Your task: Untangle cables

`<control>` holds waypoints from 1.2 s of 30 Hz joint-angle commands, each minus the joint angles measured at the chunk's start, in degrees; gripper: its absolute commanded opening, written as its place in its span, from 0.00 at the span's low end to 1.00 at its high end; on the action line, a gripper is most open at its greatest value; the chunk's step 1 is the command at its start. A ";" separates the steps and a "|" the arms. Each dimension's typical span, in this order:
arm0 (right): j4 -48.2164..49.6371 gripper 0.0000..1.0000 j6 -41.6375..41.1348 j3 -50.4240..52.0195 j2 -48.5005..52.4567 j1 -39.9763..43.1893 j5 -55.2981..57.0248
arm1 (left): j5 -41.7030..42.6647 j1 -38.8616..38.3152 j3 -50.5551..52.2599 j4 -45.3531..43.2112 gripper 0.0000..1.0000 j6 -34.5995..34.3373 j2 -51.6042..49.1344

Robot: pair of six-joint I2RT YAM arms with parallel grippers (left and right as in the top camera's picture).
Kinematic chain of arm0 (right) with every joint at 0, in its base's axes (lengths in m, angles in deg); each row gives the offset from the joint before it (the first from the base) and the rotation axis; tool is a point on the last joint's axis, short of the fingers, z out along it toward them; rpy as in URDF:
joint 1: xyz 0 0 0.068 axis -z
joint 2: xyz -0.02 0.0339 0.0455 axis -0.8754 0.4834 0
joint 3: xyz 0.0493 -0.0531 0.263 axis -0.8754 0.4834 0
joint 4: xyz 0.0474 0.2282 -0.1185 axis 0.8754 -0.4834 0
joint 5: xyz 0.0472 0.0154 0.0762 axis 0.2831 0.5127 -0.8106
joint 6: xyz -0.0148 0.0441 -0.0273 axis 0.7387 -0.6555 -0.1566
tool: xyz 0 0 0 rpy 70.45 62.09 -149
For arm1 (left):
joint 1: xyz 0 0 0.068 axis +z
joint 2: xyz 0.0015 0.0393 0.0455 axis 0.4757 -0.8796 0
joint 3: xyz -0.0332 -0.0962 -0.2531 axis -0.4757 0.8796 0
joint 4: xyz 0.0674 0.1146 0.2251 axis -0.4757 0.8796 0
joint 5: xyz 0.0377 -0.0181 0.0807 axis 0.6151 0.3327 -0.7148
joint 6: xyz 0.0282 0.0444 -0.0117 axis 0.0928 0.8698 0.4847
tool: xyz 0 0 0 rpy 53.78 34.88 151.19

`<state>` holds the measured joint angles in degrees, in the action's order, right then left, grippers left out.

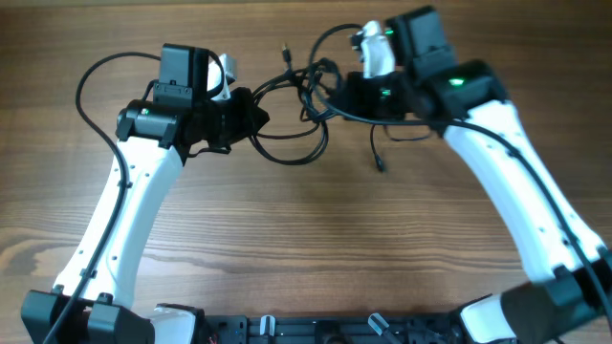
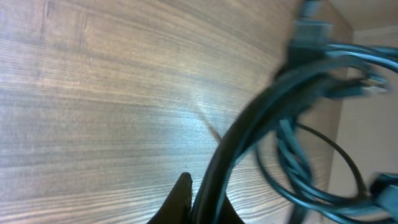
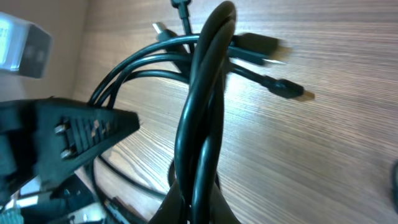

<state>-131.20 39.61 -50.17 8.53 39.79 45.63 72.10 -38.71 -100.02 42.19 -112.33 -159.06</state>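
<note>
The cables (image 1: 308,84) hang in a messy bunch above the brown wooden surface (image 1: 306,239). Both arms reach in to them, one from each side.

The left pincer (image 1: 251,117) is at the left side of the cables. In the left wrist view, a thick black strand (image 2: 249,130) comes up from between its two fingers, so it looks shut tight on the cables. That view is blurry.

The right pincer (image 1: 346,91) is at the right side of the cables. In the right wrist view, two black strands (image 3: 202,118) go up together from between its fingers, so it is pinching the cables too. They bend over at the top like a hoop.

One big loop (image 1: 292,153) hangs out on the near side of the bunch. One loose end with a small plug (image 1: 381,167) sticks out on the near right side. Another small plug (image 1: 285,45) pokes out on the far side.
</note>
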 commanded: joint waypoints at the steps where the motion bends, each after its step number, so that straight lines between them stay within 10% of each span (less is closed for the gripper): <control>1: -2.43 0.04 3.50 0.13 -5.68 9.11 8.63 | -11.78 2.23 -0.57 1.27 0.04 3.91 1.36; 13: -15.82 0.04 -6.03 0.15 -5.42 15.06 42.40 | -23.15 2.23 -0.57 1.22 0.04 5.70 1.36; 23: -9.62 0.19 17.57 0.15 -5.42 14.43 -1.33 | 0.42 2.38 -0.57 -1.81 0.04 17.53 1.36; 31: -7.58 0.54 11.91 0.15 -5.38 7.96 -3.10 | 15.74 2.38 -0.57 -5.40 0.04 19.08 1.36; 36: -5.14 0.58 -2.86 0.15 -3.76 -0.50 7.32 | 14.45 2.38 -0.57 -7.67 0.04 15.47 1.36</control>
<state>-137.91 44.82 -50.08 4.36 43.22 48.08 84.00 -36.31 -100.44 35.55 -94.95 -158.30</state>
